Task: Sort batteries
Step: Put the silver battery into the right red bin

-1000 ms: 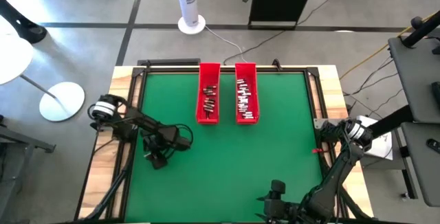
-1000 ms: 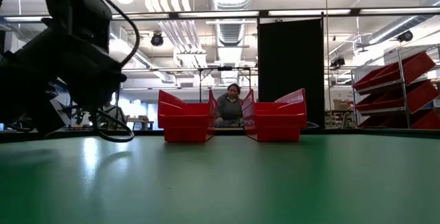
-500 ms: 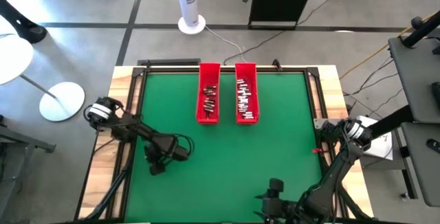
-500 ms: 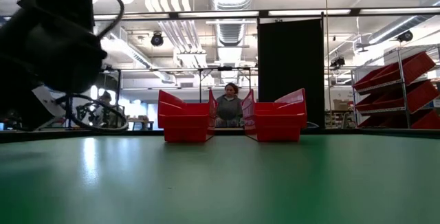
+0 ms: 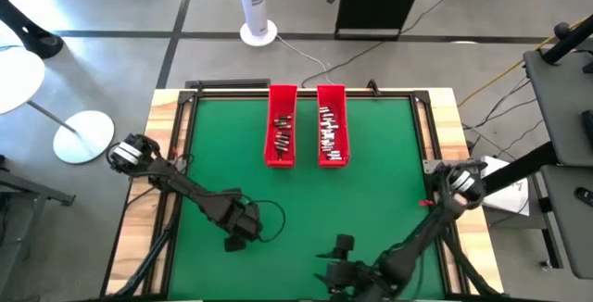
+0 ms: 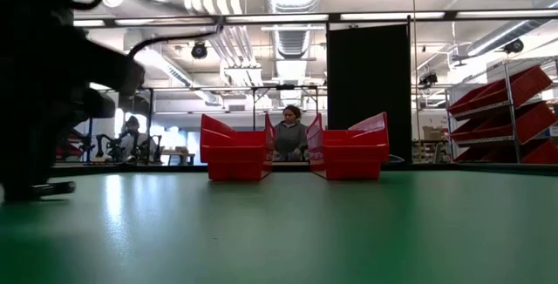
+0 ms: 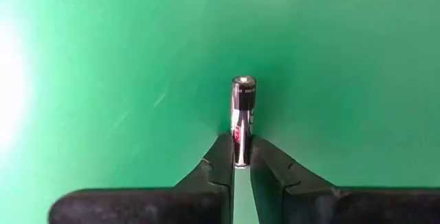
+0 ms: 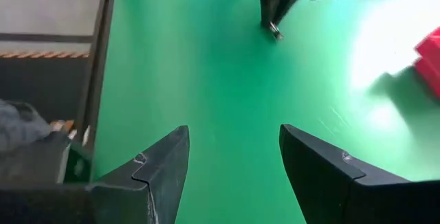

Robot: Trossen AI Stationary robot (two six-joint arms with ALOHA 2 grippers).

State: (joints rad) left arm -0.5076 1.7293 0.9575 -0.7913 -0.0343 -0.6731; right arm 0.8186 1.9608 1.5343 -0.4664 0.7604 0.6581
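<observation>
A battery (image 7: pixel 242 117), a small dark shiny tube with a silver cap, was pinched at one end by the left gripper (image 7: pixel 238 157), low over the near part of the green table (image 5: pixel 371 200). Only the black fingertips (image 7: pixel 221 157) held it, so it looked like it could slip, tip or roll away on the smooth mat if the arm moved fast. The right gripper (image 8: pixel 234 162) was moving near the front edge with its wide, flat fingers apart and nothing between them. Farther back stood two long red trays (image 5: pixel 282 138), hard plastic boxes with sloped walls, side by side, each with more little batteries (image 5: pixel 332 135) lying inside. It might also land in the wrong tray, since they sat so close.
</observation>
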